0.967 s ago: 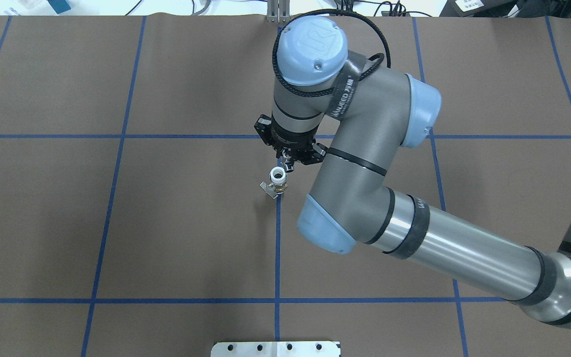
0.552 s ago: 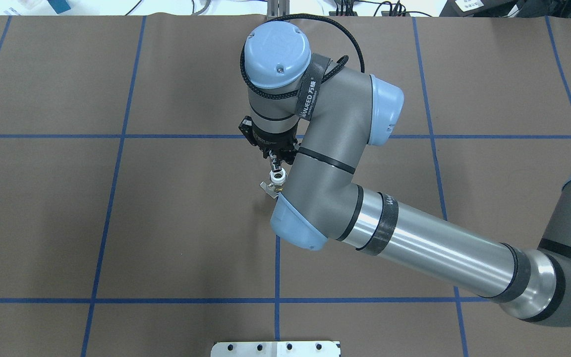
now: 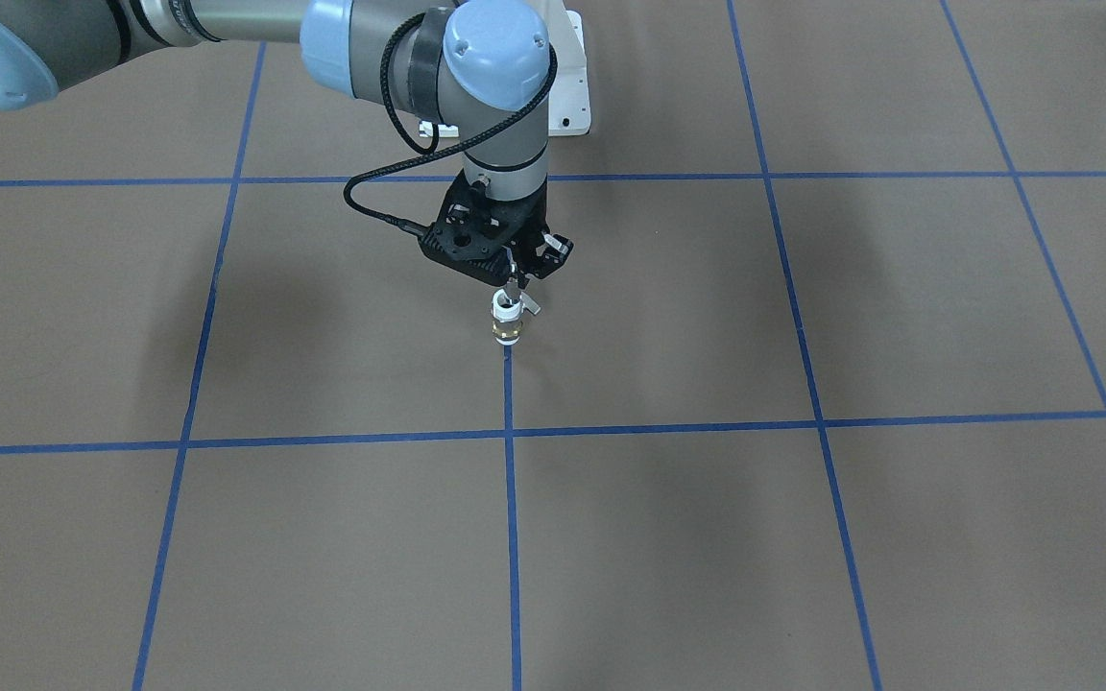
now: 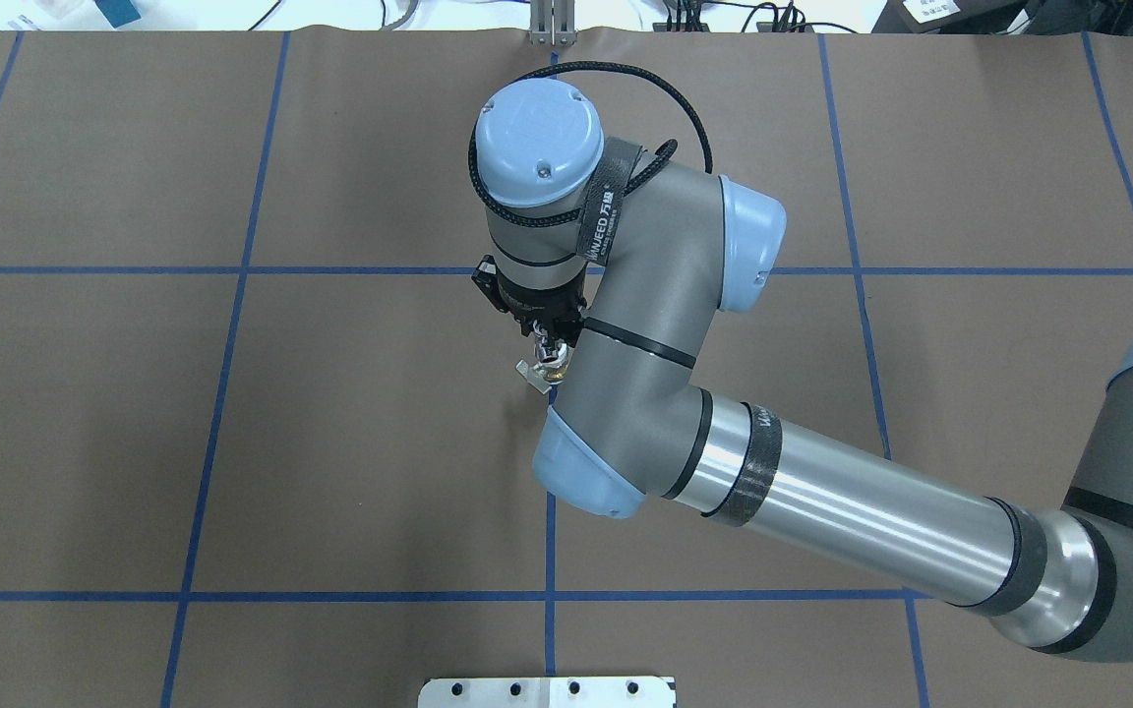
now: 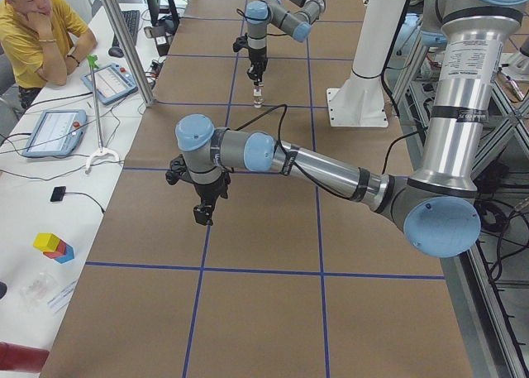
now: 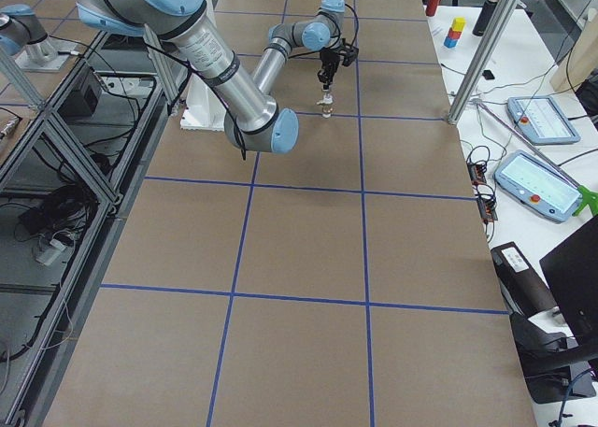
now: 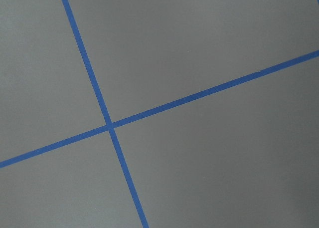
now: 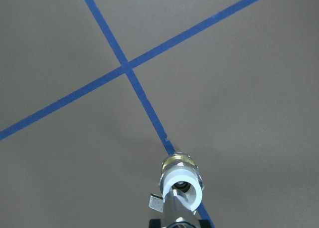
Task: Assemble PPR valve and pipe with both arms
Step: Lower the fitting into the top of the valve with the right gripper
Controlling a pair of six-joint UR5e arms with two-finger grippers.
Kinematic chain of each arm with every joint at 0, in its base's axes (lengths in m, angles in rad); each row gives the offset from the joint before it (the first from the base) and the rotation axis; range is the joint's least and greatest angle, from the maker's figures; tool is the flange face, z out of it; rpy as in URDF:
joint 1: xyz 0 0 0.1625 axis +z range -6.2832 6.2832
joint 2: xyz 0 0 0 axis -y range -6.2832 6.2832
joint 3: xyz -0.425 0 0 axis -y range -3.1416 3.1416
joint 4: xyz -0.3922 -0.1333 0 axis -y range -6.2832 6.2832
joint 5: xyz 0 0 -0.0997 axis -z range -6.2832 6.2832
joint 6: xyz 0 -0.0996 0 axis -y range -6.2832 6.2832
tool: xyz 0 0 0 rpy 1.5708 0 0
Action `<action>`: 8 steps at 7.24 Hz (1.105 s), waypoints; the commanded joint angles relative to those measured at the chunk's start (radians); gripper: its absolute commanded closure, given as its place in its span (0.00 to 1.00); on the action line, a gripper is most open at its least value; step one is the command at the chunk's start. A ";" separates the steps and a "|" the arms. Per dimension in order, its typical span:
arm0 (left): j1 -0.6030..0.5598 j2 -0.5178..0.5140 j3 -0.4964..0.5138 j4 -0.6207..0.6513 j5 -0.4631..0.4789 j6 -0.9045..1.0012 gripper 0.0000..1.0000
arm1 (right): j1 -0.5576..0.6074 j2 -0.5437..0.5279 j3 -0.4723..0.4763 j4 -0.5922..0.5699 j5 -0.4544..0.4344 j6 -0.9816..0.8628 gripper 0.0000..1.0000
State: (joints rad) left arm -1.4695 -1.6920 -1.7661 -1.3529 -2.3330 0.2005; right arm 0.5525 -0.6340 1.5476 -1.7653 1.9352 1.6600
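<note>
The PPR valve (image 3: 507,329) stands upright on the brown table on a blue tape line, its grey lever (image 8: 155,203) sticking out sideways. It also shows in the overhead view (image 4: 552,373) and the right wrist view (image 8: 182,179). My right gripper (image 3: 513,278) is right above it, shut on the silvery pipe (image 3: 512,292), held vertical. The pipe's (image 8: 175,214) lower end meets the valve's white top opening; how deep it sits I cannot tell. My left gripper (image 5: 202,215) hangs over bare table far from the valve; I cannot tell if it is open or shut.
Blue tape lines (image 7: 109,125) divide the brown table into squares. The white pedestal base (image 4: 547,691) sits at the near edge. A person (image 5: 33,31), tablets and a metal post (image 5: 124,39) stand along the far side bench.
My right arm has swung left in the overhead view, carrying the pipe from beside the valve to directly over its top opening.
</note>
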 commanded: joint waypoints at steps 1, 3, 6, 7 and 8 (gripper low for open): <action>0.000 0.000 0.001 0.000 0.000 0.000 0.00 | 0.001 -0.003 0.000 -0.003 -0.002 -0.003 1.00; 0.000 0.000 -0.001 0.000 0.000 -0.001 0.00 | 0.001 -0.007 0.000 -0.003 -0.013 -0.005 1.00; 0.000 0.000 0.002 0.000 0.000 -0.001 0.00 | 0.000 -0.018 0.005 -0.003 -0.012 -0.005 1.00; 0.000 -0.002 0.008 -0.002 -0.002 0.000 0.00 | 0.000 -0.016 0.008 -0.003 -0.012 -0.005 1.00; 0.000 -0.002 0.008 -0.002 0.000 0.000 0.00 | 0.000 -0.021 0.008 -0.003 -0.012 -0.005 1.00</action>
State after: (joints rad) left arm -1.4696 -1.6929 -1.7602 -1.3539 -2.3338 0.2004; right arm 0.5524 -0.6508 1.5539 -1.7687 1.9236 1.6552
